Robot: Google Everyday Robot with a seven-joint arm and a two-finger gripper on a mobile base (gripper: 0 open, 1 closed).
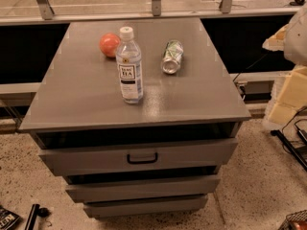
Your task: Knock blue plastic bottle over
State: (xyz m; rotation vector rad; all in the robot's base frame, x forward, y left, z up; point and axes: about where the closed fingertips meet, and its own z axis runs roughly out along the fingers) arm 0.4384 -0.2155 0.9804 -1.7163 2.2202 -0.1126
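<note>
Blue plastic bottle [129, 68] upright; one ball [109, 45], one can [172, 57] (gripper [288, 96] right, state unclear).

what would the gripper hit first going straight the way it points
The gripper, at the right edge beside the cabinet, seems to point down: probably the floor first, not the blue plastic bottle, though depth is unclear.

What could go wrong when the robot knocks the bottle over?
The gripper is at the view's right edge, beside the cabinet, so sweeping in it may hit the crushed can first. The blue plastic bottle, tipped backward, could send the orange ball rolling. Once down, the round bottle might roll off the cabinet.
</note>
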